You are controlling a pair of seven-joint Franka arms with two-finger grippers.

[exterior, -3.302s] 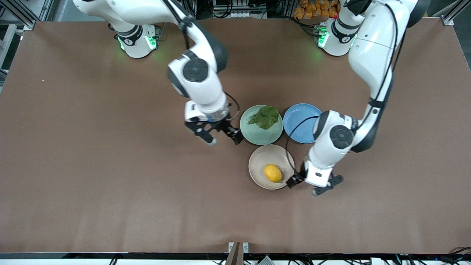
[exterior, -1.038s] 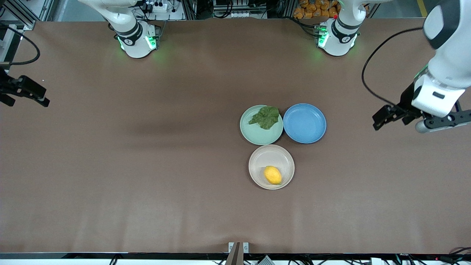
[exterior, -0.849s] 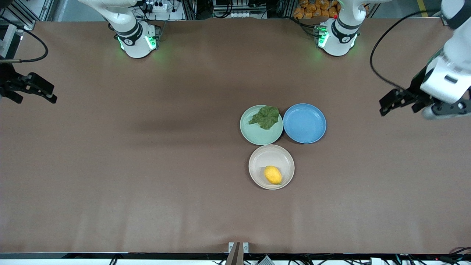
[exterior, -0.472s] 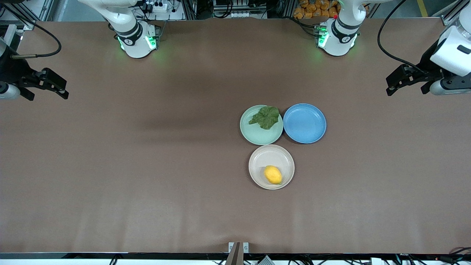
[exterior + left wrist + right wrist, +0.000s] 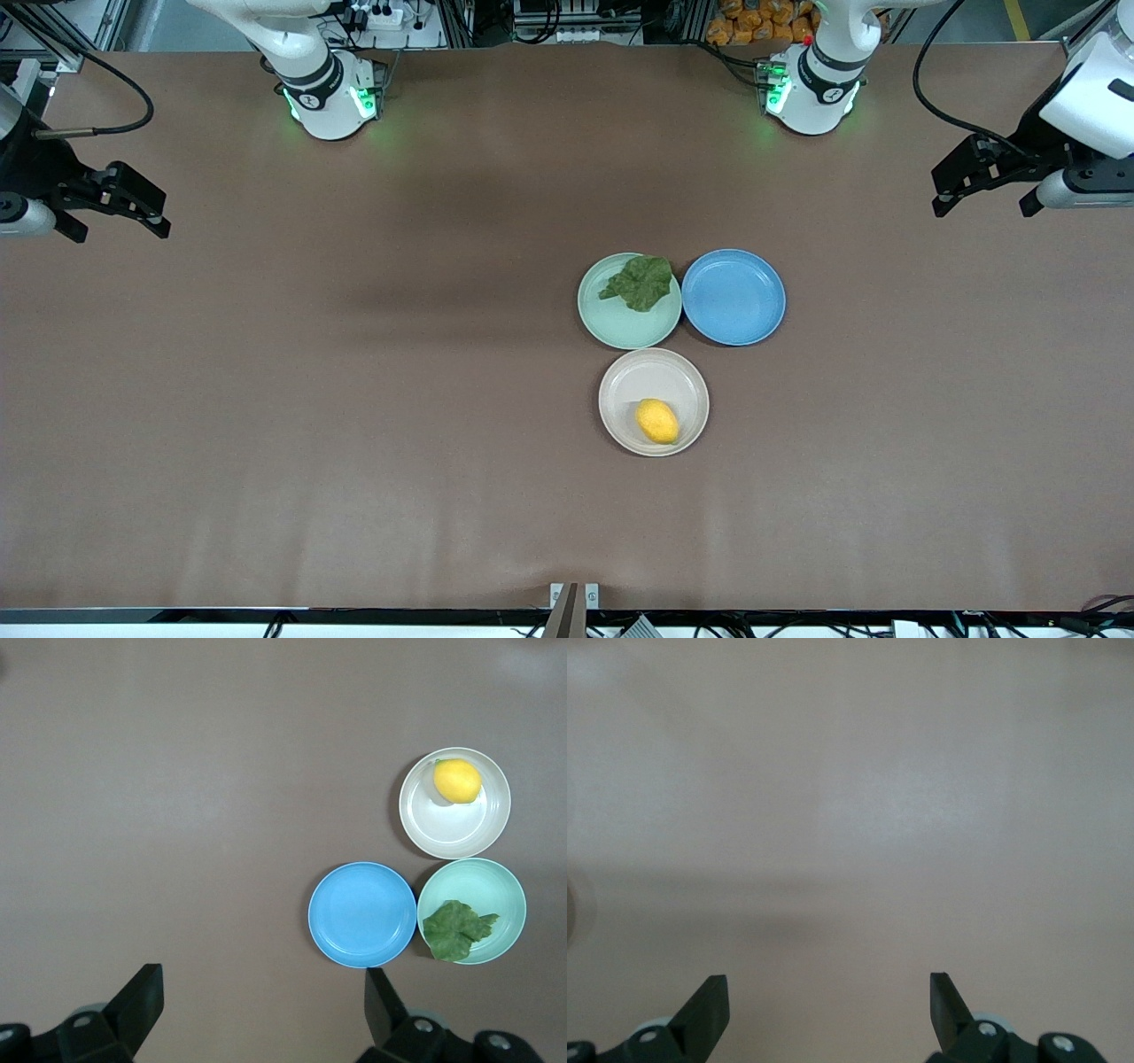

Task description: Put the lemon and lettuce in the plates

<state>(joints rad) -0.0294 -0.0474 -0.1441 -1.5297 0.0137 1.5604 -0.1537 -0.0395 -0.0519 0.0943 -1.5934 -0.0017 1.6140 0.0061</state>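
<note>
The yellow lemon [image 5: 657, 420] lies in the beige-cream plate [image 5: 631, 377], the plate nearest the front camera. The dark green lettuce [image 5: 640, 282] lies in the pale mint green plate [image 5: 620, 328]. Both show in the left wrist view: the lemon [image 5: 457, 780] in the beige plate [image 5: 443, 828] and the lettuce [image 5: 455, 929] in the mint plate [image 5: 496, 886]. My left gripper [image 5: 979, 184] is open and empty, high over the left arm's end of the table. My right gripper [image 5: 115, 208] is open and empty, high over the right arm's end.
A blue plate [image 5: 733, 297] sits empty beside the mint plate, toward the left arm's end; it also shows in the left wrist view [image 5: 362, 913]. The brown table [image 5: 354, 399] spreads wide around the three plates. The right wrist view shows only bare table [image 5: 850, 815].
Both arms have drawn away from the plates to the table's ends and risen. The lemon and lettuce have stayed in their plates.
</note>
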